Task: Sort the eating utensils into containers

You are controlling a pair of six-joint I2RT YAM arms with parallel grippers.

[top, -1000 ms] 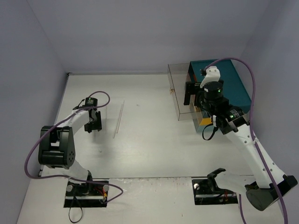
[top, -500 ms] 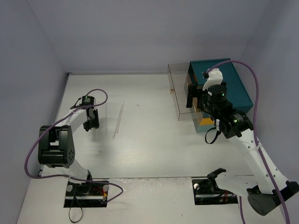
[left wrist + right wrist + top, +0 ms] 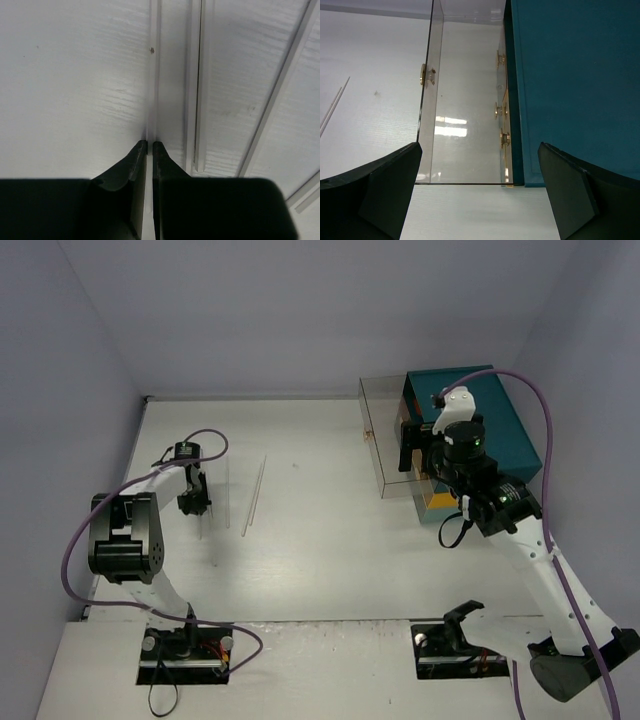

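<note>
Eating utensils show in every view. Thin chopsticks lie at the left of the table, visible only as faint lines. My left gripper (image 3: 194, 504) is at their left side. In the left wrist view the left gripper (image 3: 149, 142) is shut on a thin chopstick. A clear container (image 3: 385, 445), drawer-like, sticks out from the teal chest (image 3: 490, 420). My right gripper (image 3: 410, 445) is open and empty above it. The right wrist view shows the right gripper (image 3: 480, 200) over this empty drawer (image 3: 465, 100).
The teal chest (image 3: 570, 75) with a yellow band fills the right. Gold knobs (image 3: 426, 74) sit on the drawer's front wall. The enclosure's walls close in the table at the back and sides.
My left gripper has shifted slightly left and away, still at the chopsticks. My right gripper moved a little to the right over the drawer, then held still.
</note>
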